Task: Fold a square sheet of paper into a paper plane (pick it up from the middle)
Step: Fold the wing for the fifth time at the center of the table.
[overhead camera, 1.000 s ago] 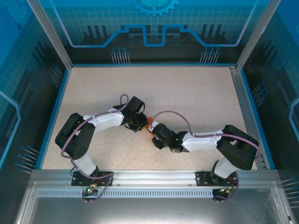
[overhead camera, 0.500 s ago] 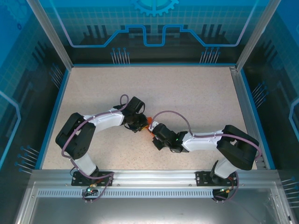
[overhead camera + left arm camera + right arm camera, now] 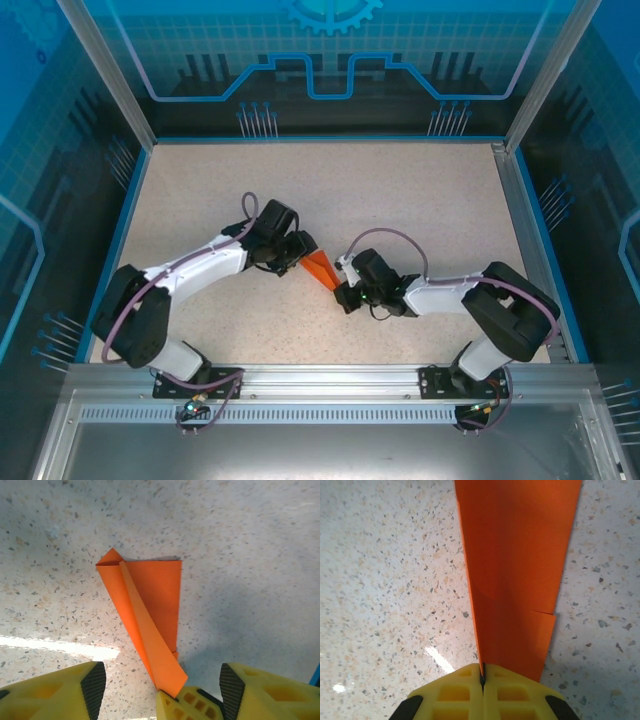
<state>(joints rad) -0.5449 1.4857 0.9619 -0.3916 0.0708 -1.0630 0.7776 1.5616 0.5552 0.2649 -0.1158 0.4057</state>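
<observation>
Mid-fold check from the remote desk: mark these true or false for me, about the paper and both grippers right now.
1. The right gripper pinches the orange paper. True.
2. The left gripper is clamped on the orange paper. False: its fingers stand apart.
3. The orange paper is a flat, unfolded square. False: it is folded into a narrow pointed wedge.
4. From above, the orange paper lies between the two grippers. True.

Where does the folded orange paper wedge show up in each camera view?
Top external: folded orange paper wedge at frame centre.
Left wrist: mid-frame, narrow end toward the bottom.
Right wrist: upper centre, narrowing downward.
Shared landmark: the shut right gripper pinching its narrow end.
</observation>
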